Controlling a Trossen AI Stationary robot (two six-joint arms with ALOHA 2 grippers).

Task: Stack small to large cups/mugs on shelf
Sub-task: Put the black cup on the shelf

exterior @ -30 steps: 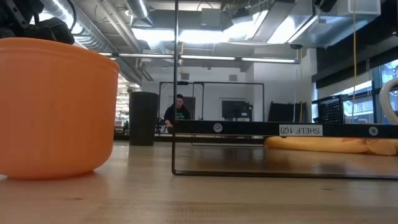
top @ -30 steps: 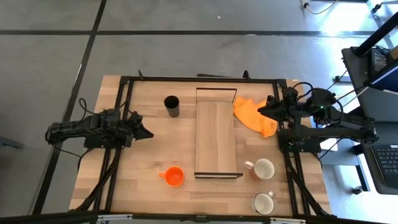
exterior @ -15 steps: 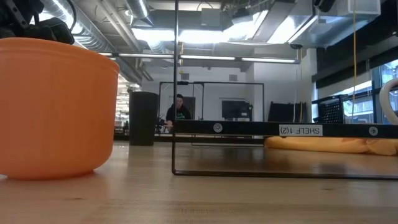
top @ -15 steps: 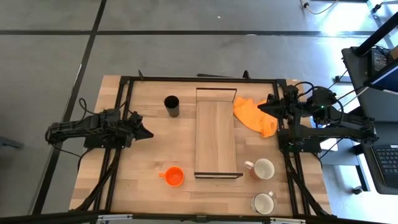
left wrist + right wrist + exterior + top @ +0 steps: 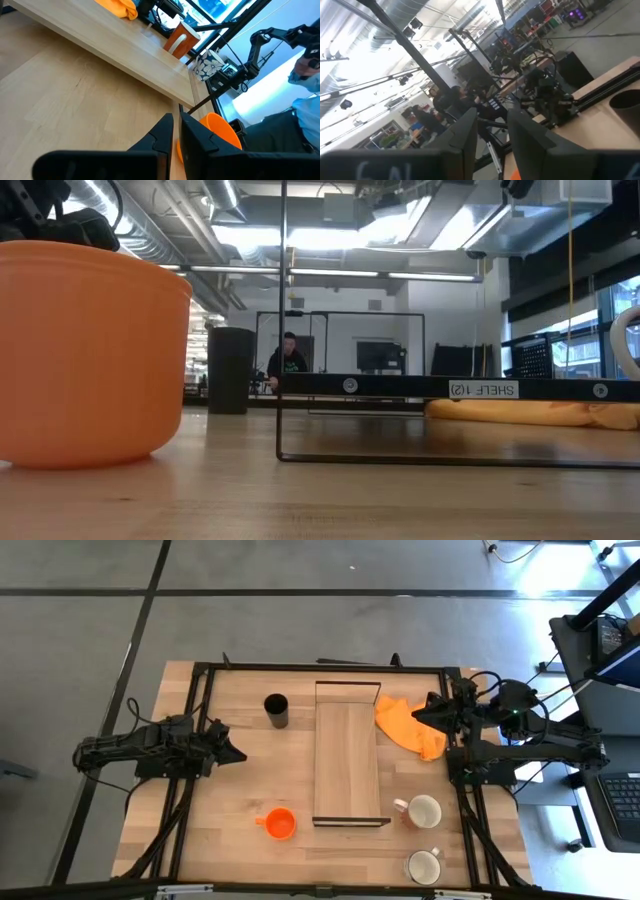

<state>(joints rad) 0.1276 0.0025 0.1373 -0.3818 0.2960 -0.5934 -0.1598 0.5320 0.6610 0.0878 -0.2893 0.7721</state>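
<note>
Nothing is on the shelf (image 5: 348, 762) yet; it lies at frame centre in the high view, long axis up-down. Black tumbler (image 5: 276, 710) sits upper left of it, orange cup (image 5: 280, 824) lower left, and two white-lined mugs lower right: mug A (image 5: 423, 811) just beside the shelf's lower right corner, mug B (image 5: 424, 866) below that. The orange cloth (image 5: 410, 726) touches the shelf's upper right edge.

Left gripper (image 5: 236, 753) is at mid-left, its fingers nearly closed with a thin gap in the left wrist view, holding nothing. Right gripper (image 5: 420, 713) is at upper right over the cloth's edge, with a narrow gap between its fingers in the right wrist view, also empty.

Step in hand looks like the first pick. To do it well: open the claw wide before descending, come straight down on the cup rim, and avoid the handle. Left arm suits the tumbler or orange cup, right arm the mugs. The right arm should stay clear of the cloth. Size order is hard to judge from above, so compare rims first.
</note>
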